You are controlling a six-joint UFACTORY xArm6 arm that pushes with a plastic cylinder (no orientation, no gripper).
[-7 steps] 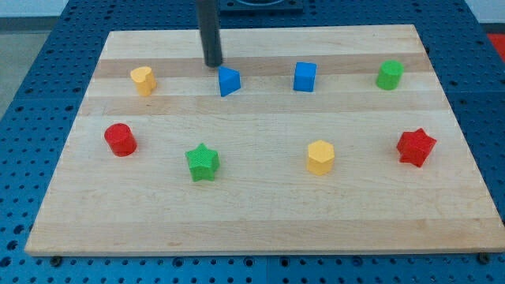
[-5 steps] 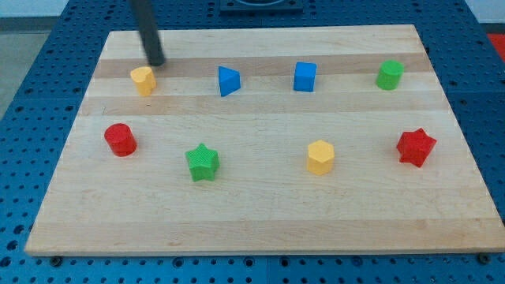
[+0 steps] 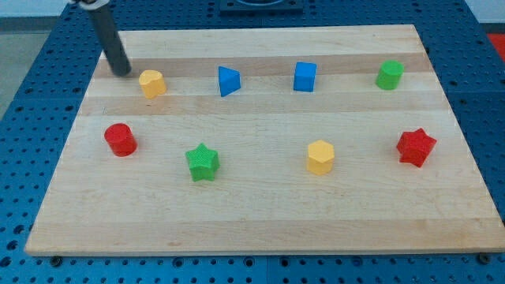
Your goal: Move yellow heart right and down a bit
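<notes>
My tip (image 3: 121,72) — a bare rod, holding nothing — sat up-left of the small yellow heart-shaped block (image 3: 152,83); best pushed gently down-right.

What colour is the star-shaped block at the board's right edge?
Red. The red star shows clearly in the camera view, near the view's right.

The small yellow heart-shaped block (image 3: 152,83) sat flat on the wooden board — upper left area. It lay in the top row.
</notes>
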